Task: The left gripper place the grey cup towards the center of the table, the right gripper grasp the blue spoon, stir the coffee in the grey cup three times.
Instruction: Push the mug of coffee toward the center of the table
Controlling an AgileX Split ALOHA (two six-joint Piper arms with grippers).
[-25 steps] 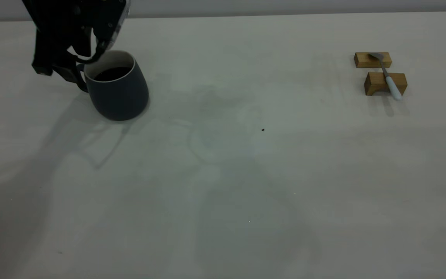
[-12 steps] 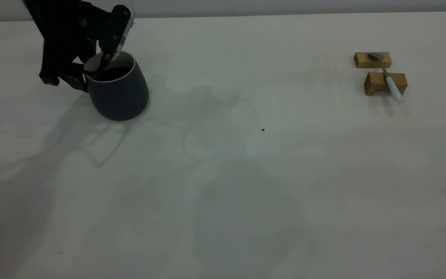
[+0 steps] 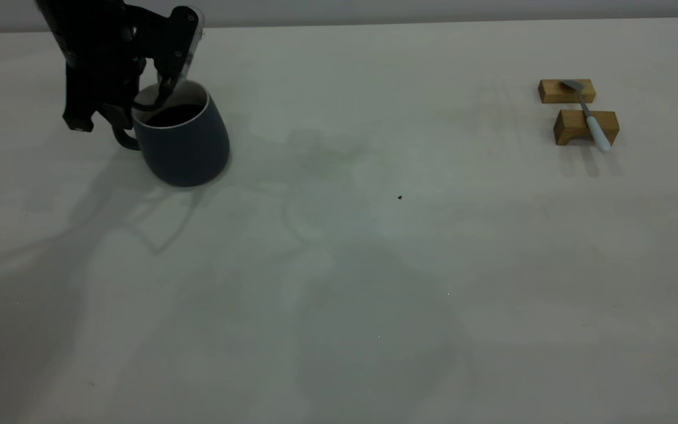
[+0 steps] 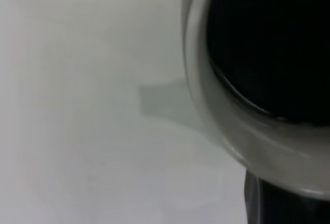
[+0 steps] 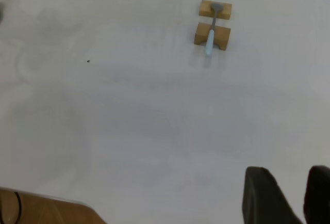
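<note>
Over by the far left corner of the surface (image 3: 339, 282) stands the grey cup (image 3: 185, 147), upright on its wider base, its white rim showing and its loop handle turned toward the left edge. Dark coffee (image 3: 175, 113) fills the lower part of its white inside. The left hand (image 3: 150, 101) is at the cup's rim on the handle side: one black finger reaches down inside the mouth above the coffee, and the rest of the black body sits outside the wall, above the handle, so the fingers seem closed on the rim. In the left wrist view the white rim (image 4: 227, 131) curves close past the lens with the black coffee (image 4: 273, 43) inside it, and the bare surface (image 4: 77, 105) lies beyond; one dark finger is seen there at the bottom right, below the rim. Near the middle of the surface there is a tiny dark speck (image 3: 399, 197). Well apart from the cup, toward the far right corner, two tan wooden blocks (image 3: 567, 90) lie one in front of the other, and the blue spoon (image 3: 589, 118) lies across both, its grey bowl on the farther block and its pale blue handle over the nearer block (image 3: 574, 126), tip jutting past it. The right hand (image 5: 304, 198) shows only in the right wrist view, as two dark fingertips with a narrow gap between them, holding nothing, high above the surface and well away from the spoon (image 5: 211, 33) and blocks (image 5: 212, 35).
</note>
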